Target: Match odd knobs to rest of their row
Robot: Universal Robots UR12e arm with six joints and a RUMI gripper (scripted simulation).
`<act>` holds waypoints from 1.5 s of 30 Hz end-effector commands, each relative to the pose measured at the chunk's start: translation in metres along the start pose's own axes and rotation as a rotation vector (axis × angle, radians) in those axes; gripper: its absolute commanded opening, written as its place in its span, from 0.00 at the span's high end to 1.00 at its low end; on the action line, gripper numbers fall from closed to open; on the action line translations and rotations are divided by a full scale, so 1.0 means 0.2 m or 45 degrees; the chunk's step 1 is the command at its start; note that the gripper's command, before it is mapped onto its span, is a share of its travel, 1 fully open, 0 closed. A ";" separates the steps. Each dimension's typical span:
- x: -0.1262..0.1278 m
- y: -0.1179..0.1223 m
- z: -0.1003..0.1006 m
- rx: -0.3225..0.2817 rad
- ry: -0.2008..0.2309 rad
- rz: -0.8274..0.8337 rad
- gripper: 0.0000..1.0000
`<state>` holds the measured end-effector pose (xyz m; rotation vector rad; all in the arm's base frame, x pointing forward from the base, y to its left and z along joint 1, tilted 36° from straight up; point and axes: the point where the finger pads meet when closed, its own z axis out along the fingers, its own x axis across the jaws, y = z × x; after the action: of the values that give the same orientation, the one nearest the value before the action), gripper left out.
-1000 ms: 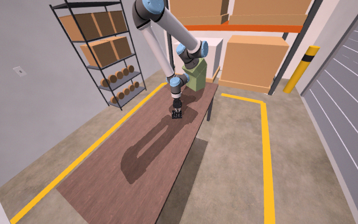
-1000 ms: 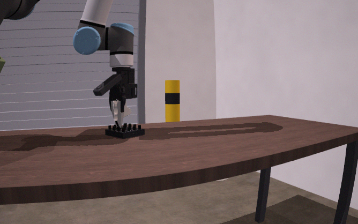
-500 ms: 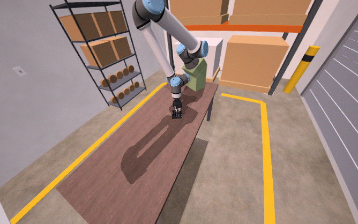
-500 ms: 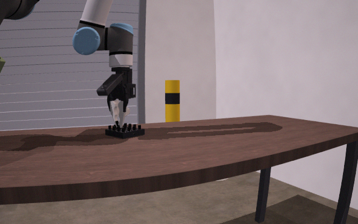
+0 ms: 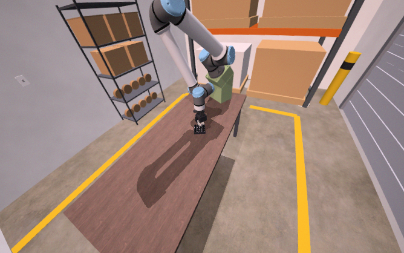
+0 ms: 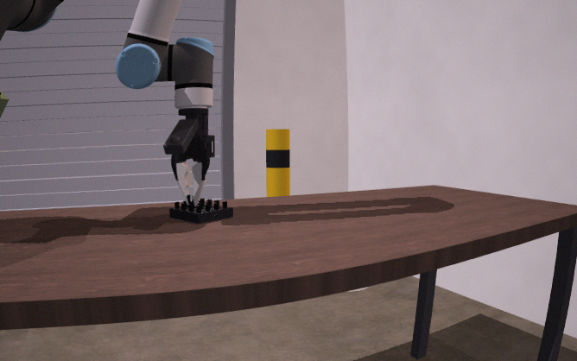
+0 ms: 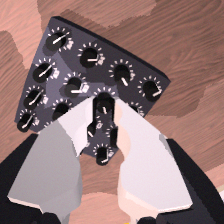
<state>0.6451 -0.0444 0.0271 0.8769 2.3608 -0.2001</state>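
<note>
Warehouse shelving and a shutter door are framing a long brown table (image 6: 389, 242), where the knob box (image 6: 201, 212) is lying near the arm's end. Reaching straight down onto it, the tool (image 6: 193, 199) is pinching its pale fingers almost closed around one knob (image 7: 103, 106) in the box's middle. I am judging this a turn in progress, so the task is sitting partway. Pointers across the rows are aiming differently, but whether further rows need fixing cannot be read.

fingers hide several knobs | knob box (image 5: 199, 130) marks too small, top view
</note>
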 end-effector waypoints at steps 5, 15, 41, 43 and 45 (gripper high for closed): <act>0.00 0.00 0.00 -0.002 -0.001 -0.171 0.96; -0.01 0.00 0.00 -0.002 -0.001 -0.286 0.96; -0.01 0.00 0.00 -0.002 -0.001 -0.401 0.96; -0.01 0.00 0.00 -0.002 -0.001 -0.401 0.96; -0.01 0.00 0.00 -0.002 -0.001 -0.401 0.96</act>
<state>0.6461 -0.0451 0.0280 0.4997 2.4879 -0.3242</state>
